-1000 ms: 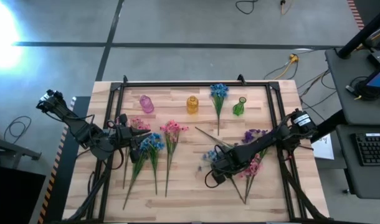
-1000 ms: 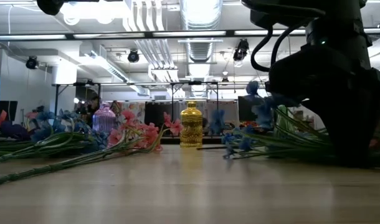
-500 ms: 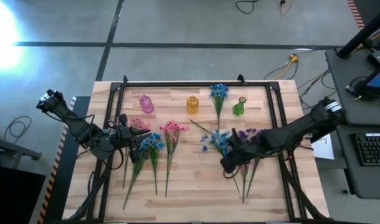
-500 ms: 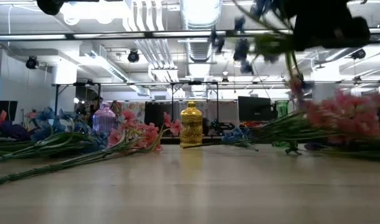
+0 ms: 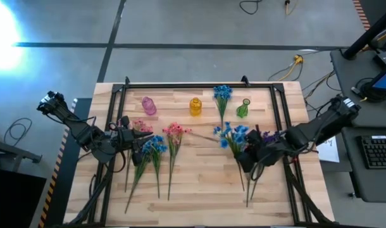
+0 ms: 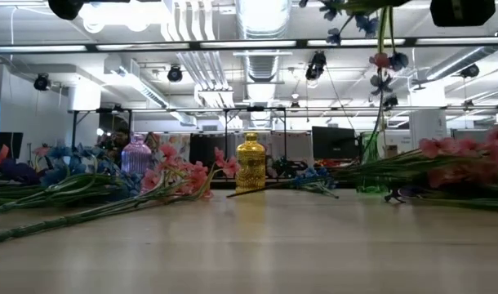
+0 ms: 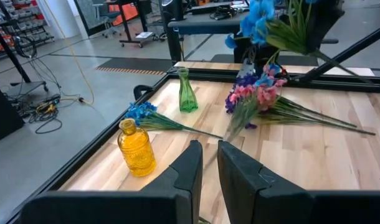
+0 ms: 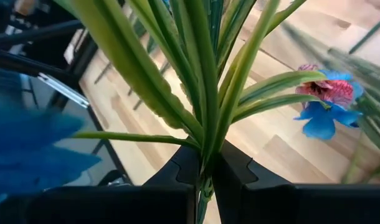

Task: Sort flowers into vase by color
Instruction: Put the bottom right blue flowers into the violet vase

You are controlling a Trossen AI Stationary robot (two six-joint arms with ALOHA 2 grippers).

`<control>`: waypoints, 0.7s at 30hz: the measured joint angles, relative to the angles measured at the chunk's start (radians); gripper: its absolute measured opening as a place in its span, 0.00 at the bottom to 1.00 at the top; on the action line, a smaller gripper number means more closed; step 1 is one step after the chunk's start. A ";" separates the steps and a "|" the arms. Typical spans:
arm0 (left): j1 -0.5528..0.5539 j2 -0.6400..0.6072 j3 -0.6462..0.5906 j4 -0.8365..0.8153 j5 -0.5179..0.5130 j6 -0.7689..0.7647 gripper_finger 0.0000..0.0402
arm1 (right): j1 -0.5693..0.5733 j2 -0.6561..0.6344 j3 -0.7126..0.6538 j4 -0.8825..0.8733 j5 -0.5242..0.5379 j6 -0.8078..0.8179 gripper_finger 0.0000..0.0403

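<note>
The right gripper [image 5: 245, 158] is clamped on a blue flower sprig [image 5: 233, 135], the green stem pinched between its two dark fingers [image 8: 185, 169] and the blossoms raised clear of the wooden table [image 5: 199, 183]. In the low view this sprig hangs high above the tabletop, its stem pointing down. The right arm reaches in from the table's right edge, over a heap of pink and purple flowers [image 5: 261, 140] lying on the right side of the boards.

The left gripper [image 5: 137, 140] is raised near the table's left side, fingers nearly together with only a narrow slit between them and nothing held (the left wrist view shows the gap plainly). Just beside it lie pink and blue sprigs [image 5: 156, 147], stems trailing toward the near edge.

Along the far edge stand a pink vase [image 5: 149, 105], a yellow vase [image 5: 195, 106] and a green vase [image 5: 243, 108], well apart from one another. Another blue sprig [image 5: 222, 96] lies between the yellow and green vases. A black frame rail [image 5: 199, 85] borders the table. The middle boards, between the two flower heaps, are bare wood, as is the near edge strip.
</note>
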 joint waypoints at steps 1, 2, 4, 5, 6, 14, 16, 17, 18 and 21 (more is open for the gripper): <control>0.000 0.000 0.000 0.000 0.000 0.000 0.09 | 0.002 -0.011 0.000 -0.001 0.002 -0.003 0.05; 0.000 0.000 0.000 0.000 0.000 0.000 0.09 | 0.002 -0.021 0.000 -0.001 0.004 -0.006 0.05; 0.000 0.000 0.000 0.002 0.000 0.000 0.09 | 0.004 -0.050 0.000 -0.001 0.004 -0.006 0.05; 0.000 0.000 0.000 0.007 0.000 0.000 0.09 | 0.008 -0.064 0.000 -0.001 0.004 -0.006 0.05; 0.000 0.000 0.000 0.011 0.001 0.000 0.09 | 0.010 -0.081 0.000 -0.001 0.005 -0.005 0.05; 0.000 0.019 0.000 0.029 0.003 0.000 0.09 | 0.011 -0.186 0.024 -0.005 0.069 -0.044 0.05; 0.000 0.025 0.000 0.029 0.003 0.000 0.09 | 0.011 -0.203 0.034 -0.010 0.090 -0.058 0.05; 0.000 0.028 0.000 0.030 0.003 0.000 0.09 | 0.011 -0.212 0.042 -0.008 0.097 -0.068 0.05; 0.000 0.031 0.000 0.033 0.003 0.000 0.09 | 0.011 -0.219 0.049 -0.008 0.106 -0.079 0.05; 0.000 0.045 0.000 0.051 0.003 0.000 0.09 | 0.011 -0.228 0.067 -0.004 0.190 -0.157 0.05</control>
